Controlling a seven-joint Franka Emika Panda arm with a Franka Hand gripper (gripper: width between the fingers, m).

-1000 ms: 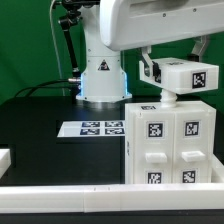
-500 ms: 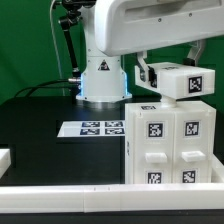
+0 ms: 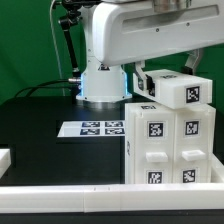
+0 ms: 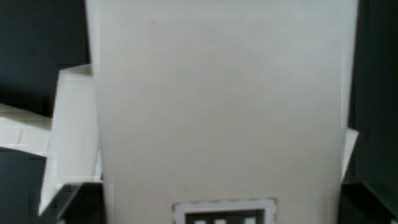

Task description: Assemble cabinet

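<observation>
The cabinet (image 3: 170, 145) is a white box with tagged fronts, standing at the exterior view's right. My gripper (image 3: 158, 84) is just above its top, shut on a white tagged block (image 3: 186, 90). The block sits tilted, low over or on the cabinet's top. I cannot tell whether it touches. In the wrist view the block's pale face (image 4: 214, 100) fills the picture, with a tag (image 4: 228, 213) at its edge. Part of the white cabinet (image 4: 63, 130) shows beside it. My fingertips show on both sides of the block.
The marker board (image 3: 92, 128) lies flat on the black table to the exterior view's left of the cabinet. A long white rail (image 3: 90, 196) runs along the front edge. A small white part (image 3: 5, 158) sits at the far left. The arm's base (image 3: 100, 85) stands behind.
My arm has come down. The held block has dropped a little toward the cabinet's top and shifted slightly toward the exterior view's left.
</observation>
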